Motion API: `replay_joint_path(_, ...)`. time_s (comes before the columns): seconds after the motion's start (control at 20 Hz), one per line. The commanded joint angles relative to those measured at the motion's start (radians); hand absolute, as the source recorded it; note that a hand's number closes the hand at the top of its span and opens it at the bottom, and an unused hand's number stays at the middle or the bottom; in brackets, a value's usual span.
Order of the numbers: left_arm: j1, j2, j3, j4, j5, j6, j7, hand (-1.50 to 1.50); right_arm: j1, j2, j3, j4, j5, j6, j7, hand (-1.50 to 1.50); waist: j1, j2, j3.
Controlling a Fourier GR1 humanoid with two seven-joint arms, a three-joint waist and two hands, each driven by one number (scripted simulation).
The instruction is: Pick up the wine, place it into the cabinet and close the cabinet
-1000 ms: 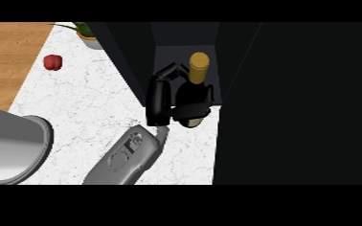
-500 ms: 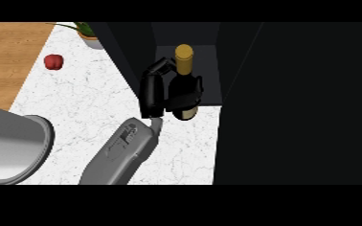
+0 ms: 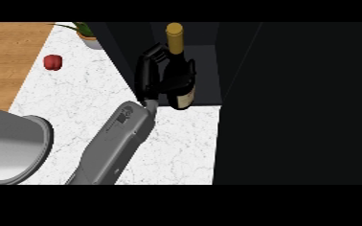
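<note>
The robot's hand (image 3: 151,76) is curled around the wine bottle (image 3: 178,67), grasping it at the body, with dark fingers wrapped across the front of the glass just above the pale label. Which arm this is cannot be settled for certain; the single grey forearm (image 3: 113,143) comes in from the lower left of the head view, so it is most likely the left, and no other hand shows. The bottle is held upright with its gold-capped neck pointing toward the far side, and it sits at the mouth of the dark cabinet (image 3: 205,62), its lower part over the front edge where the white marble counter (image 3: 78,96) meets the cabinet floor. So the pick-up looks done, and the carry is nearly finished. What is left, as a judgement: setting the bottle fully onto the cabinet floor, letting go, drawing the arm out, and then swinging the dark door (image 3: 290,105) at the right shut. A small red fruit (image 3: 51,62) and a potted plant (image 3: 86,31) lie well apart, at the far left
</note>
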Motion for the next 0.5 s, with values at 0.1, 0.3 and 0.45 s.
replay_joint_path(0.1,-0.087,-0.008,0.004,0.159,0.061,0.004,-0.054,1.50,0.012,-0.012,-0.019,-0.104,-0.097,-0.011,0.064,-1.50,-0.008,0.002,0.000)
replay_joint_path(0.3,-0.160,-0.008,0.074,0.285,0.060,-0.033,-0.087,1.50,0.078,0.016,0.004,-0.095,-0.072,0.023,-0.028,-1.50,-0.014,0.004,0.000)
replay_joint_path(0.45,-0.153,0.023,0.105,0.275,0.044,-0.081,-0.062,1.50,-0.007,0.013,0.051,-0.133,-0.018,-0.046,0.083,-1.50,0.001,0.001,-0.001)
